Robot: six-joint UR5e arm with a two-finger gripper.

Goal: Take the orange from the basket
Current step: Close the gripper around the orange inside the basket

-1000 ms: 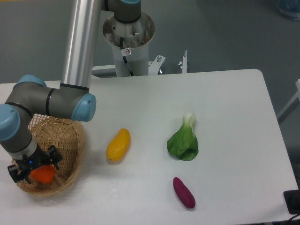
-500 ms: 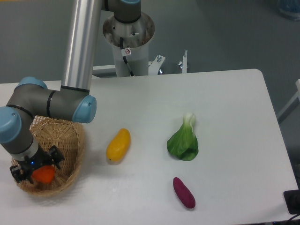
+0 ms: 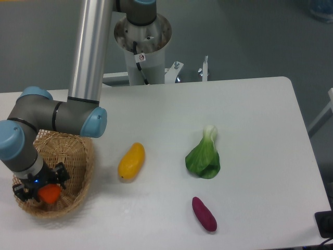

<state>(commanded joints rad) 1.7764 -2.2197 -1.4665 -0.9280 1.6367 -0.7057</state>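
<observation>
The tan woven basket [image 3: 73, 156] sits at the table's left edge. The bright red-orange orange [image 3: 50, 194] lies inside it, toward the front. My gripper [image 3: 41, 188] reaches down into the basket from above, with its black fingers on either side of the orange. The wrist hides the fingertips, so the frame does not show whether they press on the fruit. The arm covers the basket's left part.
A yellow-orange mango-like fruit [image 3: 131, 161] lies right of the basket. A green leafy bok choy [image 3: 204, 157] lies mid-table. A purple sweet potato [image 3: 204, 213] lies near the front edge. The robot base [image 3: 141, 36] stands behind the table.
The gripper and wrist have shifted slightly, and the orange sits at about the same spot in the picture between the fingers. The other items have not moved.
</observation>
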